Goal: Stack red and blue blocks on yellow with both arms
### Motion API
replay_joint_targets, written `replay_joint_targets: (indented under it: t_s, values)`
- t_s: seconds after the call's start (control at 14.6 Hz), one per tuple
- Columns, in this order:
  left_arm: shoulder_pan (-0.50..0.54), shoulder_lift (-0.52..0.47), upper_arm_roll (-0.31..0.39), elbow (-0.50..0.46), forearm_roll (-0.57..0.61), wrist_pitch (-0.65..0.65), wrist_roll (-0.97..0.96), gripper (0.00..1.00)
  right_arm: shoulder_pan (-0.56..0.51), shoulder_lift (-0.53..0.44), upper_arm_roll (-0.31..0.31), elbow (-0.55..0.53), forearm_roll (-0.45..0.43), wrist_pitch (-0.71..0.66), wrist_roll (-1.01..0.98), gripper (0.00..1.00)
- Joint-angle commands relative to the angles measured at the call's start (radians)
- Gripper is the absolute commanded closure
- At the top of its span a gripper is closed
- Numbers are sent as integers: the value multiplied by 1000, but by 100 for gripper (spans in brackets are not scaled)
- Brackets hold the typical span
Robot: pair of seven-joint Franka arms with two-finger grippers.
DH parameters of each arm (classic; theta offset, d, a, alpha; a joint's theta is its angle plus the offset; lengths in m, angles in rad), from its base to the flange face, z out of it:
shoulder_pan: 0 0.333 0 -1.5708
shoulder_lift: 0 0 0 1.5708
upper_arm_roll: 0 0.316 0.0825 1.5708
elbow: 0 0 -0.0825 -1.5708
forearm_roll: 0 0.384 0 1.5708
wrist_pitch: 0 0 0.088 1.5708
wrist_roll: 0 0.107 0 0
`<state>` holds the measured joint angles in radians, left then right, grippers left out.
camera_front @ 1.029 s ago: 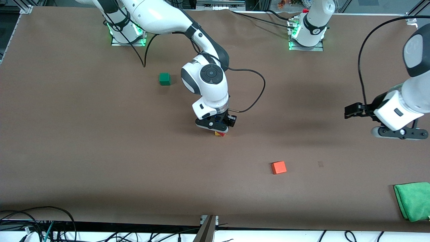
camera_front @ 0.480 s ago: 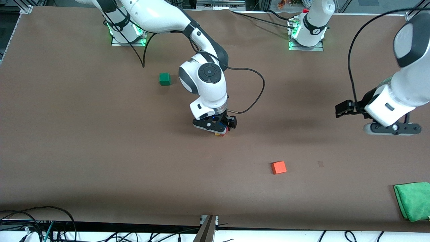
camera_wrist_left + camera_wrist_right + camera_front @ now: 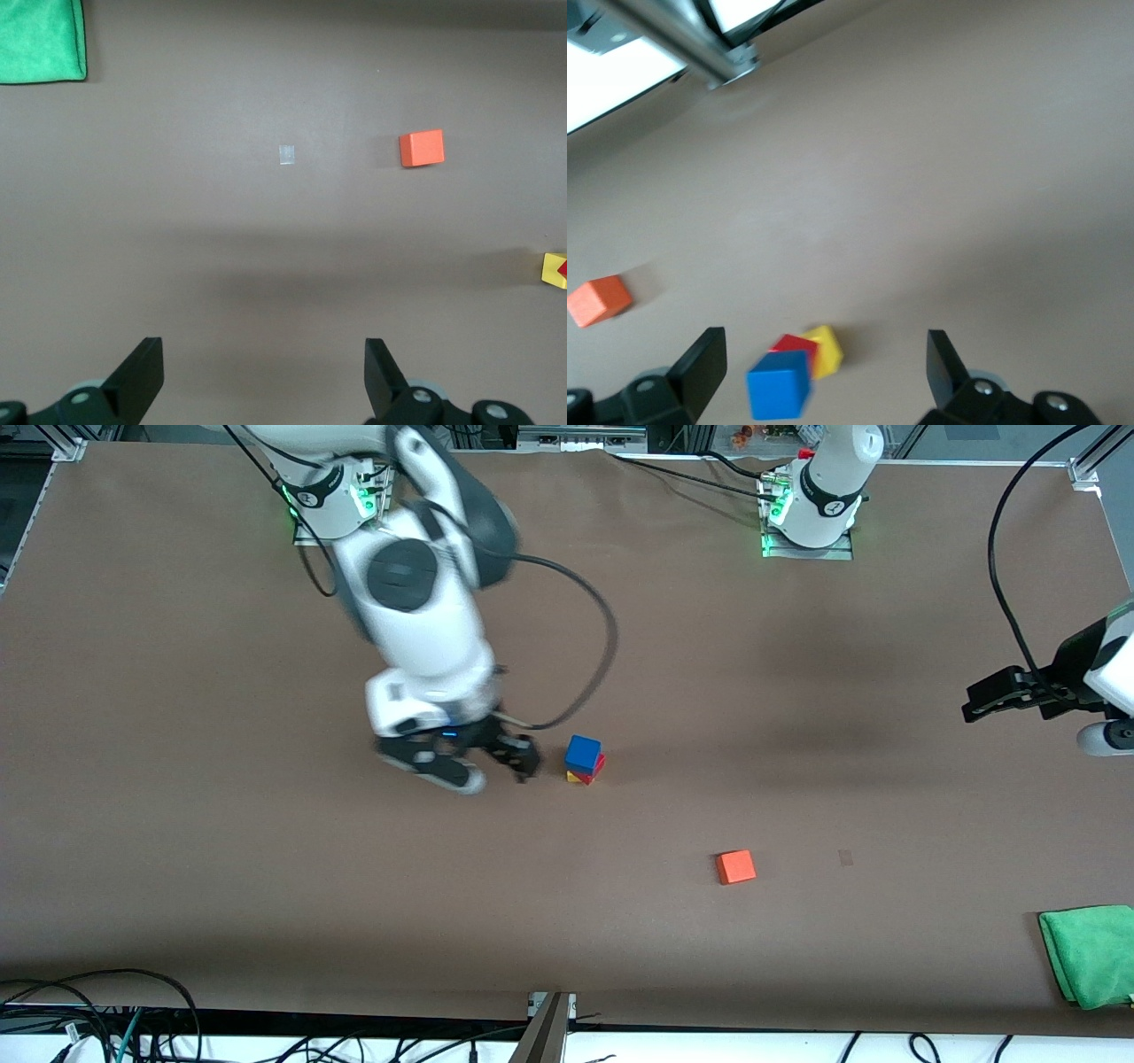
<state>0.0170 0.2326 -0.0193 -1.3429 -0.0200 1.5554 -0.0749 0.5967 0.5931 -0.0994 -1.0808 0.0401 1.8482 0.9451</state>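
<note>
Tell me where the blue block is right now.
The blue block tops the stack, on the red block and yellow block, mid-table, beside the open right hand.

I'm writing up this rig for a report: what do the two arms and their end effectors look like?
Both arms are glossy white with dark grey-black joint sections and trailing black cables. Each base glows green. The right end effector and left end effector are black, two-fingered.

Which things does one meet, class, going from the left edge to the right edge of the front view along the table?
Right claw → stack with the blue block on top → orange cube → left claw → green cloth.
</note>
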Motion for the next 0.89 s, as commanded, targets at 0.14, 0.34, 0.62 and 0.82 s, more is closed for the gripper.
replay_joint_targets:
  t_s: [0.14,0.34,0.62,0.82]
  values:
    - [-38,-93,-13,-32,-21,-101,6,0,-115,-163,-3,-77,67,-214,-175,0]
    - [-57,-125,-13,-61,-21,-136,4,0,-175,-317,-45,-240,96,-245,-336,0]
    - [-58,-196,-13,-62,-21,-214,-2,0,-184,-429,-179,-324,93,-345,-552,0]
    - [-49,-190,-13,-64,-21,-230,15,0,-269,-553,-195,-485,76,-331,-701,0]
